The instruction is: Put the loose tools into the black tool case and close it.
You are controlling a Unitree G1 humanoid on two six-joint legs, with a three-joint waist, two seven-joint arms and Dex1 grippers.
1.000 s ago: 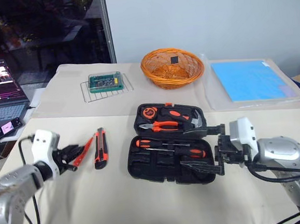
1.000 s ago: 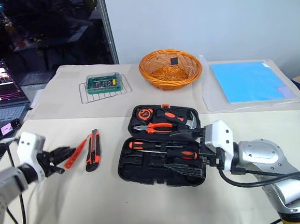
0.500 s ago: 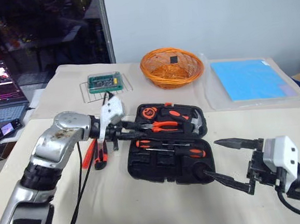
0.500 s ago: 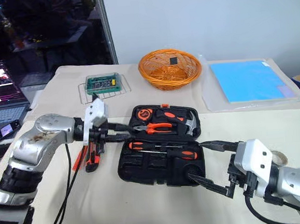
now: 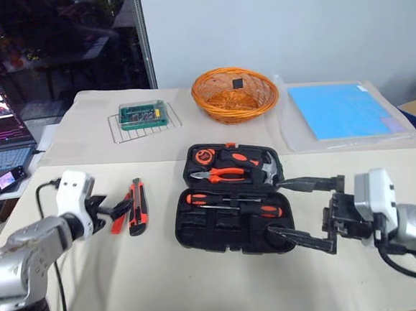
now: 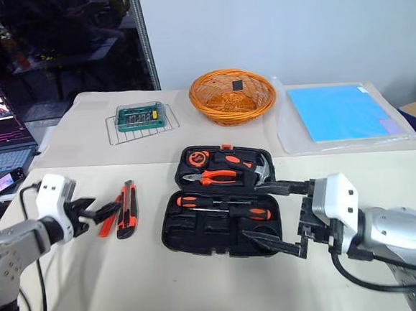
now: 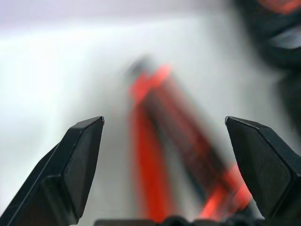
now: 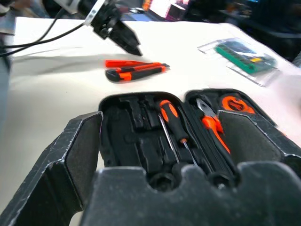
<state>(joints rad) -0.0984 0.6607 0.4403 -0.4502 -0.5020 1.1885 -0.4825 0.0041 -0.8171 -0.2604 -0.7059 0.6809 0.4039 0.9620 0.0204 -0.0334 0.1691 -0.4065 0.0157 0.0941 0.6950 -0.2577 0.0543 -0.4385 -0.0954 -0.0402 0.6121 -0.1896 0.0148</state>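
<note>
Half a second ago my left arm reached across to the case; now the left gripper (image 5: 115, 207) is back at the left side of the table (image 5: 168, 288), fingers spread wide and holding nothing, with the thin orange tool (image 5: 120, 209) and the black-and-orange utility knife (image 5: 136, 205) lying side by side just past its tips. In the left wrist view both are smeared (I can't separate them cleanly).

At mid-table the black tool case (image 5: 233, 200) lies open, its textured shell spread flat. The far half holds orange-handled pliers (image 5: 220, 174), a hammer (image 5: 265, 170) and a round tape measure (image 5: 206, 155); the near half holds two black-and-orange-handled screwdrivers (image 5: 230, 204), with its other recesses dark and hard to read.

My right gripper (image 5: 302, 209) is released too, one finger over the case's right end, one by its near right corner.

Along the far edge sits an orange wicker basket (image 5: 235, 94).
</note>
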